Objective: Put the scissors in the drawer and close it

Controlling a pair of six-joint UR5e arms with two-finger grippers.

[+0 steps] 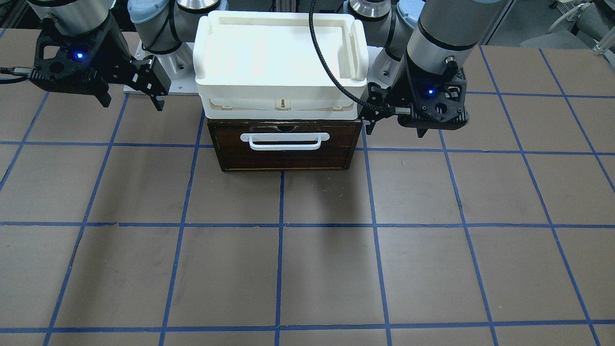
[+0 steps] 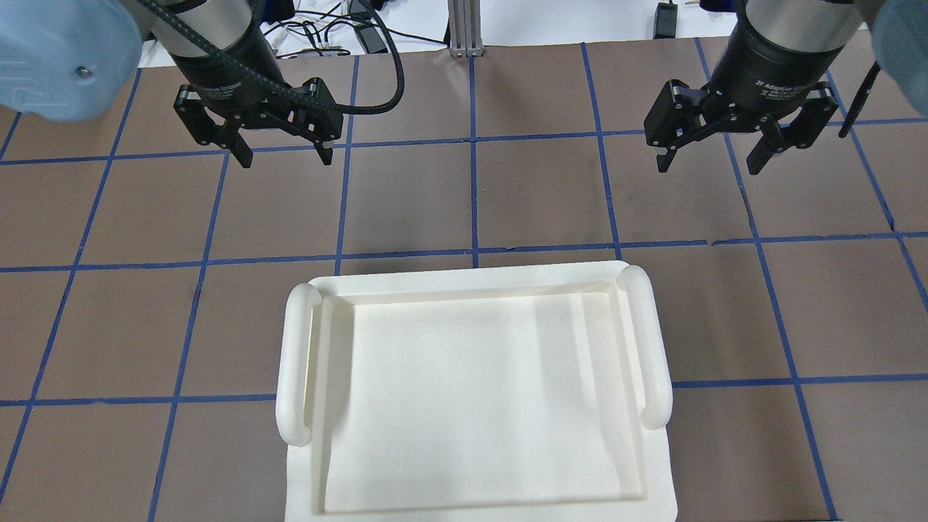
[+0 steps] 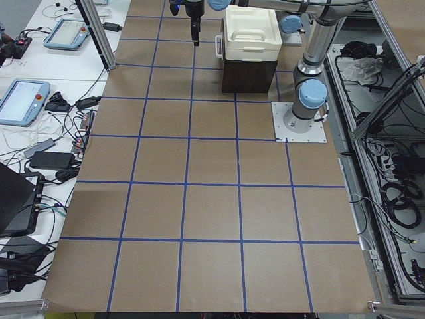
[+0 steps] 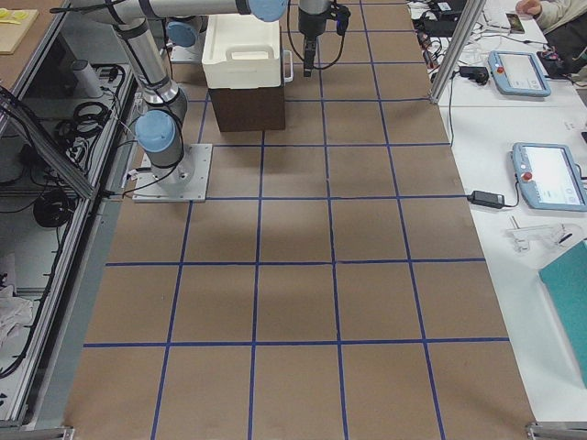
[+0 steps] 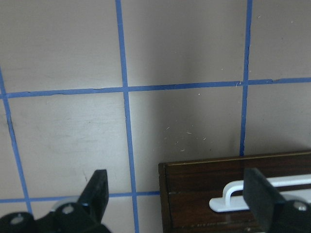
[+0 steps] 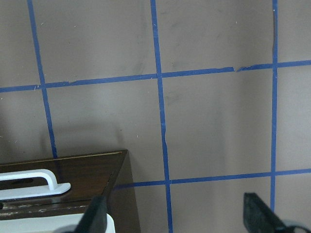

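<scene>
From the front-facing view, nearest us is a wide run of brown bench [image 1: 307, 269] crossed by blue tape lines [image 1: 280, 250]. Further on, at 12 o'clock from the bench's middle, we see the drawer [image 1: 283, 158]. Its dark brown front faces us and carries a white bar handle [image 1: 285, 137]. The front looks flush with the dark cabinet [image 4: 248, 108] around it, so the drawer's inside is hidden. We cannot tell where the scissors lie.

A cream tray [image 1: 274, 48] sits on top of the cabinet, with a raised grip at each short end.

In the same view, the left tool [image 2: 286, 156] hangs at 3 o'clock from the cabinet, just beside its top corner. The right tool [image 2: 708, 163] hangs at 9 o'clock, further off. From overhead, both tools have their fingers spread wide and pointing down, with nothing between them. Both are apart from the tray.

The left wrist camera shows a corner of the drawer front and one end of the handle at 5 o'clock. The right wrist camera shows the other corner at 7 o'clock.

At the far edge, the arms' bases stand behind the tray.
</scene>
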